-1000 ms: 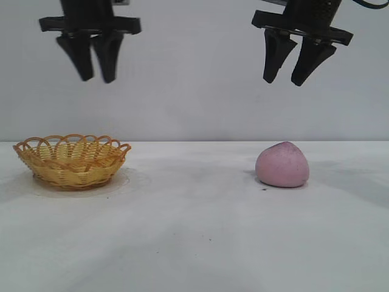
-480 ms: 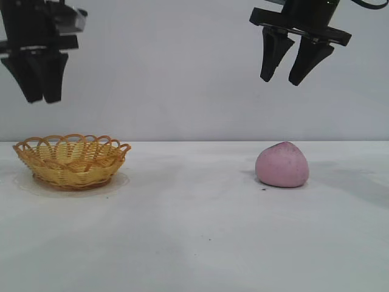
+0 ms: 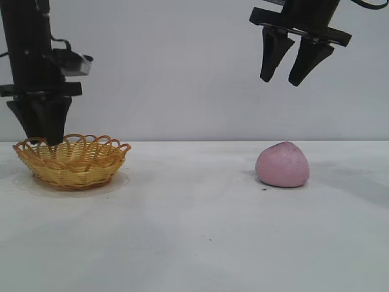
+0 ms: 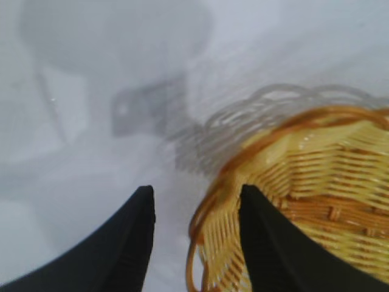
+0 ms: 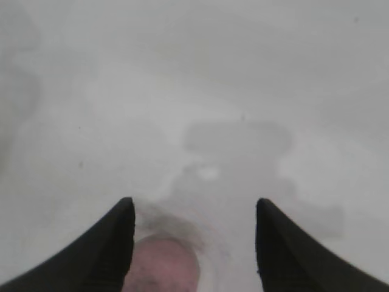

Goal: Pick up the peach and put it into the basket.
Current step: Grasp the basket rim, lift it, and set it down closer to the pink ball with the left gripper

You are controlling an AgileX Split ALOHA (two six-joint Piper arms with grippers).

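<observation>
Left gripper (image 3: 44, 131) low at the basket's rim, right gripper (image 3: 290, 76) high above the peach.

The matte pink, rounded peach (image 3: 282, 165) sits on the white table (image 3: 194, 237) toward its right edge, untouched, well apart from the shallow yellow wicker basket (image 3: 73, 161) with orange looped rim near the left edge. The left gripper's slightly parted fingers (image 4: 267, 243) straddle the rim; the right's are spread, holding nothing.

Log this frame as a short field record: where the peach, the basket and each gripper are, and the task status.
peach: on the table, right side, untouched
basket: on the table, left side, nothing visible inside
left gripper: low at the basket's left rim, fingers straddling the rim, open
right gripper: high above the peach, open
status: peach not yet picked up
</observation>
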